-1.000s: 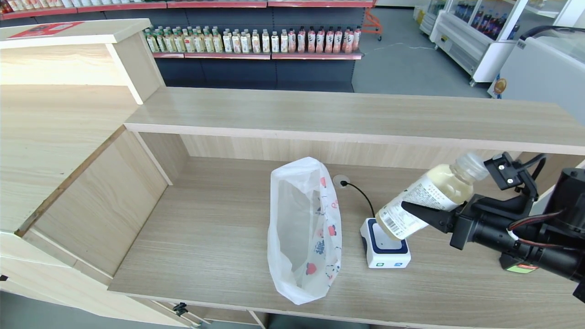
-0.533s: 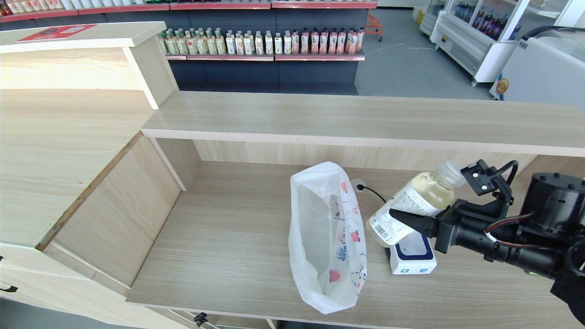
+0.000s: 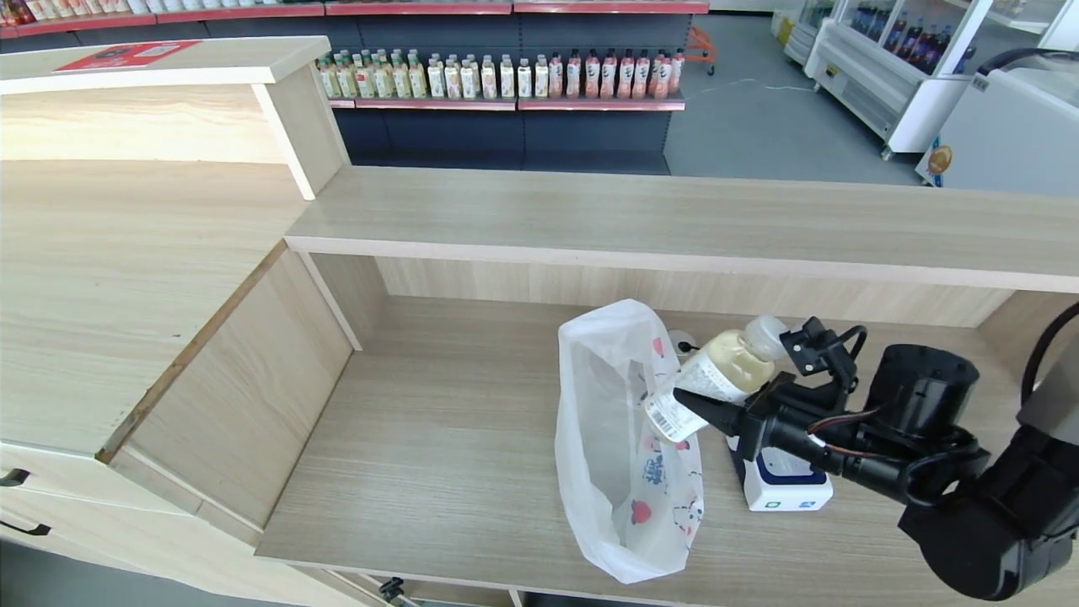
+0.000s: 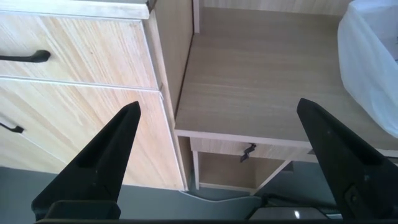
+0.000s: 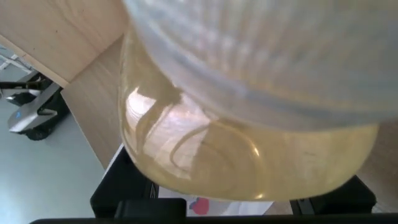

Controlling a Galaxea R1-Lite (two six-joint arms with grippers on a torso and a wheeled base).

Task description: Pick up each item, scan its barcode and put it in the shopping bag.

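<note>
The right tool [image 3: 704, 396] pinches a clear plastic bottle [image 3: 716, 371] around its white paper label, one black tapered finger [image 3: 708, 409] lying across the near side. The bottle is tilted, with its flat base low against the right rim of the shopping bag [image 3: 624, 455] and its pale cap [image 3: 765, 331] higher and farther to the right. Whether the base touches the bag film cannot be told. A creamy yellow liquid fills the rounded shoulder, and a barcode sits on the label near the base.

The bag is thin, translucent white film with small red and blue prints. It stands crumpled and open-mouthed on the bench [image 3: 438, 455], which is matte, light wood-grain laminate. Just right of the bag sits the scanner [image 3: 780, 485], a small white block with rounded corners and a dark blue frame around its window, partly under the arm. A raised laminate ledge [image 3: 674, 219] runs behind the bench.

The right wrist view looks down the bottle from the cap, so the cap's fine ribbing and the smooth swell of the liquid-filled wall come close up.

In the left wrist view the left tool [image 4: 217, 106] is spread wide with nothing between its black wedge-shaped fingers. It hangs off the bench's front edge, beside a drawer front with a black handle [image 4: 25, 57].
</note>
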